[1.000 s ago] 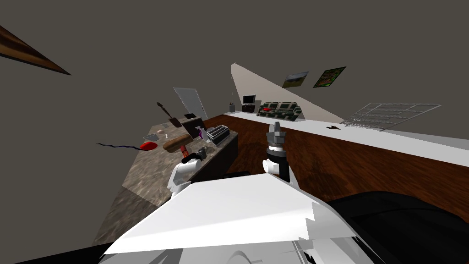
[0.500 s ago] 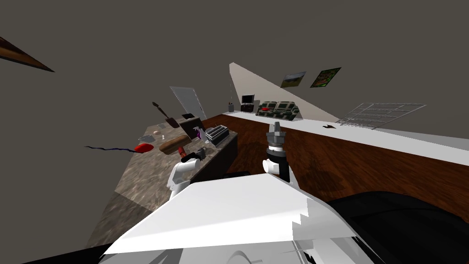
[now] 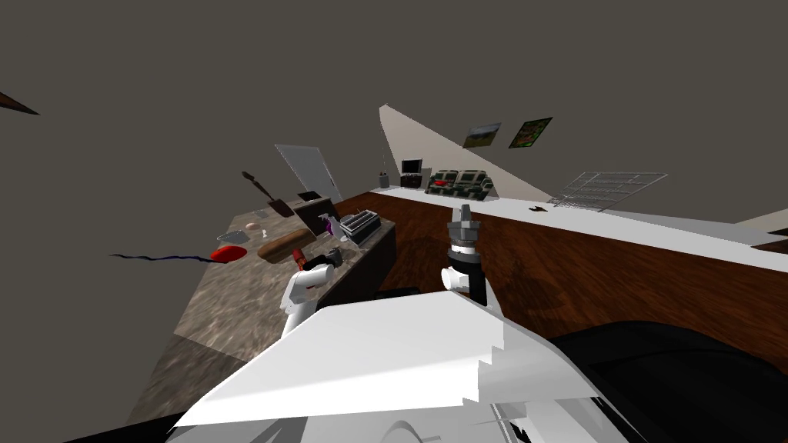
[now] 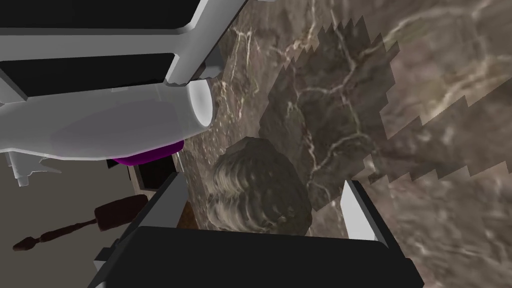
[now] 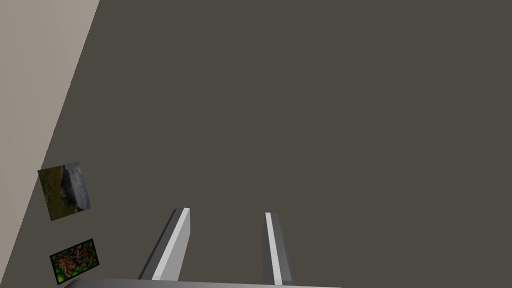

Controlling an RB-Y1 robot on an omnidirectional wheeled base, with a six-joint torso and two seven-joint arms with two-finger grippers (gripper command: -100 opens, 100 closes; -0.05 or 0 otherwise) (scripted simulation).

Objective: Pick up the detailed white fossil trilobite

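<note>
The trilobite (image 4: 257, 192) is rendered as a ribbed grey-brown lump rather than white. It lies flat on the marbled desk (image 4: 430, 150), between the fingers (image 4: 356, 210) of the left claw (image 4: 261, 179) and close up to the claw's dark body. The fingers are held apart, one each side of the fossil. Neither is seen pressing it, and the gap is wider on one side. A white bottle (image 4: 125, 120) with a purple part lies near it, and a dark brush-like tool (image 4: 80, 222) is seen further off.

Step in hand, as judged: closing on the fossil. The claw is best centred first so both fingers meet the flanks together, then closed slowly, since the domed, ribbed shell could be squeezed out sideways. The lift is best kept straight up, clear of the bottle.

The right claw (image 5: 227, 247) is held up ahead of the chest, fingers apart, nothing between them.

Against the earlier head frames, the whole scene is shifted across the picture — red object (image 3: 228, 253) and wall pictures (image 3: 529, 132) alike — so it is read as the camera's own turn, not movement of things. The left arm (image 3: 306, 286) is found in about the same spot by the desk edge.
</note>
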